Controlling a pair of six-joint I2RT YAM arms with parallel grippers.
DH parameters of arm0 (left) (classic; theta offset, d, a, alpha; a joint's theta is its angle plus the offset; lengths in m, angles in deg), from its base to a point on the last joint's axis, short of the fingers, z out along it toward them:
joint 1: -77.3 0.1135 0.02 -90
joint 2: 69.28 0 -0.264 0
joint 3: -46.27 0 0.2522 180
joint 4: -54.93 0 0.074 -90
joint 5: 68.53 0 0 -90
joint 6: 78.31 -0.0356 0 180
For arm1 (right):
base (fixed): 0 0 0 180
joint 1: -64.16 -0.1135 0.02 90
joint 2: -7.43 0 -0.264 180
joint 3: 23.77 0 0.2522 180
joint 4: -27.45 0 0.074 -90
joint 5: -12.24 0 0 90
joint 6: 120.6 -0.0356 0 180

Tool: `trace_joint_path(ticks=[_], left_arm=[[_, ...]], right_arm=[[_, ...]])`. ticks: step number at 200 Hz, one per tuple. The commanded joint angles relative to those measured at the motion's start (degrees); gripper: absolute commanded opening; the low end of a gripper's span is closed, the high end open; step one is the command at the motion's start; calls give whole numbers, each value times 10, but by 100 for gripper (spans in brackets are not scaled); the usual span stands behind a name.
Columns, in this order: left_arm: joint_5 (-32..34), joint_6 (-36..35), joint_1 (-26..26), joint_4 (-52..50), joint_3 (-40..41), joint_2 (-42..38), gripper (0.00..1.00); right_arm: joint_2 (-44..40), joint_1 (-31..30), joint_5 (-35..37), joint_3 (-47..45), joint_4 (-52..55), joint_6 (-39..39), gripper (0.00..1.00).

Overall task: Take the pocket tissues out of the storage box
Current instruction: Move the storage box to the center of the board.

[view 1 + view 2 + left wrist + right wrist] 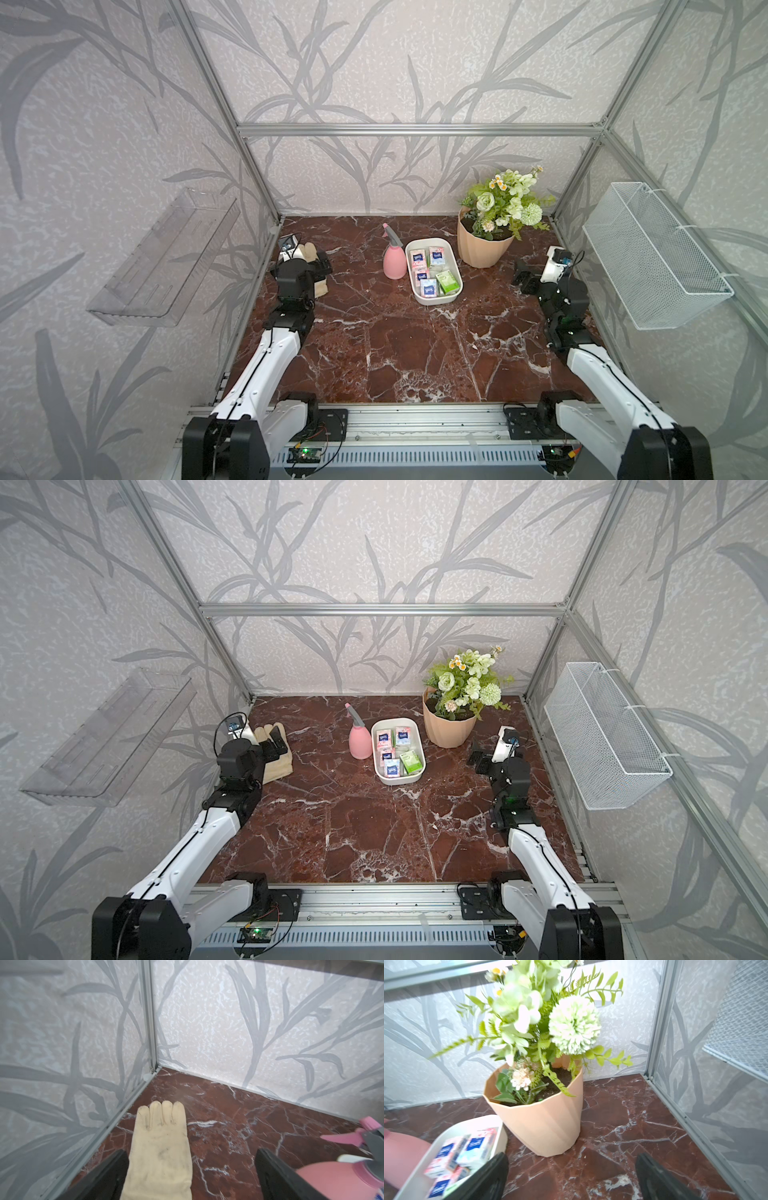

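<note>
The storage box (428, 242) (393, 721) is a shallow white tub at the middle back of the marble table. Several pocket tissues lie flat inside it: pink and pale-blue packets (417, 258) (384, 740) and a green one (449, 281) (410, 761). My left gripper (322, 266) (276, 742) stands open far to the left, over a cream glove (160, 1142), and holds nothing. My right gripper (524, 279) (480, 759) is open to the right of the box, above bare marble. In the right wrist view the box (471, 1122) and its packets (473, 1147) lie beside one finger of the gripper (571, 1159).
A pink spray bottle (394, 259) (342, 1180) stands just left of the box. A peach flower pot (484, 249) (546, 1122) stands behind it to the right. A clear shelf (166, 257) hangs on the left wall and a white mesh basket (652, 257) on the right wall.
</note>
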Motion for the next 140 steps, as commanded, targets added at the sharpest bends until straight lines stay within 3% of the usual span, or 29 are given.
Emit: trace_joint_path(ticks=[1,35,71,96,140], left_arm=[[-69,70,-5,-130,-8,11,100],[-107,134,-24,-126,13,33,100],[-134,167,-60,-122,17,77,100],[-121,178,-88,-113,21,92,100],[-127,187,-117,-104,18,116,100]], right_arm=[[-13,-24,-12,34,196,-94,99],[22,-114,-2,73,269,-188,99],[98,-197,18,63,230,-336,97],[159,-213,9,51,168,-443,86],[257,-216,-30,68,98,-500,73]])
